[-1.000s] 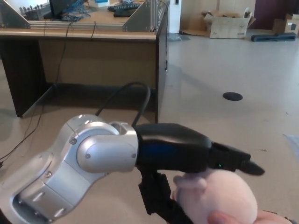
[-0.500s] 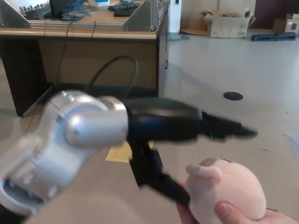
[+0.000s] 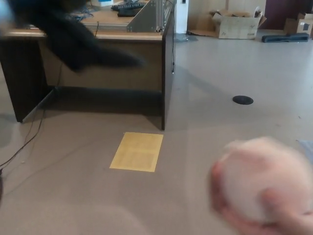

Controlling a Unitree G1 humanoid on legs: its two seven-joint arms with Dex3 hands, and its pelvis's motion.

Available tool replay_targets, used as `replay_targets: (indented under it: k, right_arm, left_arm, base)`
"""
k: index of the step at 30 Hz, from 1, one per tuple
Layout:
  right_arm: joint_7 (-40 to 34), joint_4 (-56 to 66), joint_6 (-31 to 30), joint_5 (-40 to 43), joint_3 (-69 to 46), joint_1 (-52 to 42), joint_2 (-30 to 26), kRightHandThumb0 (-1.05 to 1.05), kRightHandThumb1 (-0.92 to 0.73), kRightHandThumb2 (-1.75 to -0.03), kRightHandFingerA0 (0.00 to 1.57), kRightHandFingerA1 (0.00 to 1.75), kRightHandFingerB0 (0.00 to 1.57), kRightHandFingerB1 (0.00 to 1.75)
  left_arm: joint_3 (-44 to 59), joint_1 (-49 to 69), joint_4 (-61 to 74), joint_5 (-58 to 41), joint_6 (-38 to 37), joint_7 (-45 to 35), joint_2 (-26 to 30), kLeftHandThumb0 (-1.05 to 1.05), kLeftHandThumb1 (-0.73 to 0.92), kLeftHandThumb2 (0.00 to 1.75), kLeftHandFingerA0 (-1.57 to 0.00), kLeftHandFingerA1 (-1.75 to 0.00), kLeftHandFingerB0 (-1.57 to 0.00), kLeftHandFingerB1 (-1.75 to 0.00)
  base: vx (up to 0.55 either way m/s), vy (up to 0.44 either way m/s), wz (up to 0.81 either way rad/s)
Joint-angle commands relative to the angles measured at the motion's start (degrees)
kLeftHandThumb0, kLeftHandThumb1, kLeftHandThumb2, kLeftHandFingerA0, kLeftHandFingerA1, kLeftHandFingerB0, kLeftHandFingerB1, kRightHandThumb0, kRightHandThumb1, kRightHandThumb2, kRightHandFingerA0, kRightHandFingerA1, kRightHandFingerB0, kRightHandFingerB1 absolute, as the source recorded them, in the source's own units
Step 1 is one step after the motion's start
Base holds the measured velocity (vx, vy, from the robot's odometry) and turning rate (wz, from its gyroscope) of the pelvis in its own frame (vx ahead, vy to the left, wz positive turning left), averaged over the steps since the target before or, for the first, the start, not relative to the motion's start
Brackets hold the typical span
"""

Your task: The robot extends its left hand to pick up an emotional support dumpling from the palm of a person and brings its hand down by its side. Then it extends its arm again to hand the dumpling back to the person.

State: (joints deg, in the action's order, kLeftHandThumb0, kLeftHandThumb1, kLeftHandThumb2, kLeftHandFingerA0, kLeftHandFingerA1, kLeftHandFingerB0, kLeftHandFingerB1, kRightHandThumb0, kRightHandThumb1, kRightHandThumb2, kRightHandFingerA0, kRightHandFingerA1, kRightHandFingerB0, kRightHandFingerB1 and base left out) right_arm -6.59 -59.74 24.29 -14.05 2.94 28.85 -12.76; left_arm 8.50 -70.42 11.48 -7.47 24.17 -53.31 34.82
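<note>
Although our left arm and the person's hand with the dumpling are smeared by motion, we can still sort the scene by size. The floor (image 3: pixel 210 127) fills most of it, bare and pale, and the wooden counter (image 3: pixel 117 54) runs along the upper left with cables and clutter on top. A cardboard box (image 3: pixel 238 24) sits far back by the wall. A yellow sheet (image 3: pixel 137 151) lies flat on the floor just in front of the counter's corner, and a small dark disc (image 3: pixel 243 100) is set in the floor well to the right.

Our left hand (image 3: pixel 78 41) shows only as a dark streak at the upper left, across the face of the counter. It is too blurred for us to tell how the fingers stand or whether they are apart; nothing pink shows in or near it. Our right hand is not visible.

The dumpling (image 3: pixel 259 178), a soft pale-pink ball, sits at the lower right, cupped in a person's hand (image 3: pixel 266 215) whose fingertips wrap its underside. It is well apart from our left hand.

We judge the exchange to be at or near its end: the dumpling lies with the person, not with us. These pictures cannot tell us whether it is the handing back that is done.
</note>
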Motion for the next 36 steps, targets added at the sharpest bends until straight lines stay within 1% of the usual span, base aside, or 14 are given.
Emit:
replay_targets:
  k: [1,2,3,5,9,12,13,17,18,20,26,27,29,36]
  right_arm:
    - [-0.72,0.87,1.47,0.84,-0.5,-5.73,-0.59,-0.35,-0.65,-0.59,0.73,0.45,0.49,0.37]
    - [-0.89,1.11,1.53,0.96,-0.62,-6.59,-0.54,-0.36,-0.65,-0.59,0.72,0.45,0.49,0.38]
    - [-1.15,1.41,1.42,1.24,-0.91,-7.71,-0.43,-0.35,-0.64,-0.59,0.74,0.46,0.5,0.38]
    - [-1.27,1.56,1.26,1.5,-1.16,-8.25,-0.34,-0.35,-0.64,-0.59,0.74,0.46,0.5,0.38]
    - [-2.32,1.62,2.11,1.03,-0.93,-9.36,-0.1,-0.34,-0.65,-0.59,0.74,0.47,0.5,0.38]
    - [-2.54,1.92,2.17,1.09,-1.06,-9.86,-0.06,-0.33,-0.64,-0.59,0.75,0.47,0.5,0.38]
    - [-2.57,2.45,2.74,1.26,-1.33,-10.93,-0.41,-0.32,-0.64,-0.59,0.74,0.47,0.5,0.39]
    - [-2.53,2.75,2.92,1.29,-1.43,-11.38,-0.56,-0.32,-0.64,-0.59,0.74,0.47,0.5,0.39]
    - [-2.55,2.83,3.13,1.33,-1.46,-11.9,-0.55,-0.31,-0.64,-0.59,0.74,0.47,0.5,0.39]
    - [-2.72,3.0,3.26,1.31,-1.45,-12.71,-0.34,-0.32,-0.65,-0.59,0.73,0.46,0.48,0.38]
    - [-3.21,2.99,3.68,1.23,-1.48,-12.82,0.01,-0.31,-0.65,-0.59,0.74,0.47,0.48,0.39]
    - [-3.39,2.84,3.82,1.32,-1.66,-12.49,-0.1,-0.31,-0.64,-0.59,0.75,0.47,0.47,0.39]
    - [-3.28,2.8,3.62,1.41,-1.75,-12.18,-0.13,-0.31,-0.65,-0.59,0.75,0.47,0.47,0.38]
    - [-3.01,3.09,3.11,1.42,-1.93,-12.28,0.07,-0.31,-0.65,-0.59,0.74,0.47,0.46,0.38]
  left_arm:
    - [20.62,30.09,-3.24,-8.65,-4.73,1.79,-3.34,-0.59,0.36,0.78,-0.02,-0.42,0.0,-0.18]
    - [21.88,34.68,-3.68,-8.65,-5.49,2.81,-5.81,-0.64,0.39,0.73,-0.13,-0.43,-0.04,-0.17]
    - [24.17,41.44,-5.79,-10.39,-4.85,3.77,-10.37,-0.29,0.32,0.87,-0.02,-0.48,0.0,-0.49]
    - [25.85,45.41,-7.87,-12.6,-3.33,3.9,-13.52,-0.29,0.32,0.87,-0.02,-0.48,0.0,-0.49]
    - [27.91,54.71,-20.02,-10.63,-10.15,6.12,-18.21,-0.27,0.31,0.86,-0.05,-0.49,0.0,-0.47]
    - [27.81,57.59,-24.13,-8.1,-13.8,9.22,-19.39,-0.26,0.3,0.85,-0.07,-0.49,0.0,-0.46]
    - [26.56,62.18,-30.27,-3.06,-22.7,14.84,-21.09,-0.22,0.29,0.84,-0.14,-0.52,-0.08,-0.49]
    - [25.99,63.61,-32.73,-1.69,-26.53,16.55,-21.54,-0.22,0.29,0.84,-0.14,-0.52,-0.08,-0.49]
    - [25.63,65.23,-34.58,-0.35,-29.32,18.67,-22.2,-0.31,0.44,0.53,-0.37,-0.39,-0.3,-0.31]
    - [25.39,67.6,-39.54,1.26,-33.69,21.92,-22.68,-0.34,0.47,0.54,-0.34,-0.39,-0.31,-0.31]
    - [24.84,66.82,-45.17,0.53,-34.8,22.44,-20.63,-0.38,0.47,0.54,-0.32,-0.39,-0.31,-0.31]
    - [24.43,65.42,-46.23,0.29,-33.99,22.49,-19.76,-0.37,0.47,0.54,-0.36,-0.39,-0.33,-0.32]
    - [24.63,64.41,-47.01,-0.74,-33.06,21.81,-19.31,-0.36,0.47,0.54,-0.35,-0.4,-0.3,-0.31]
    - [24.01,63.93,-49.55,-1.49,-35.28,22.25,-18.55,-0.36,0.46,0.54,-0.39,-0.4,-0.31,-0.32]
  base:
    - [0.0,0.0,0.0]
    - [0.0,0.0,0.07]
    - [0.0,0.0,0.0]
    - [0.0,0.0,0.0]
    - [0.0,0.0,0.0]
    - [0.0,0.0,0.0]
    - [0.0,0.0,0.0]
    - [0.0,0.0,0.0]
    - [0.0,0.0,0.0]
    - [0.0,0.0,0.0]
    - [0.0,0.0,0.0]
    - [0.0,0.0,0.0]
    - [0.0,0.0,0.0]
    - [0.0,0.0,0.0]
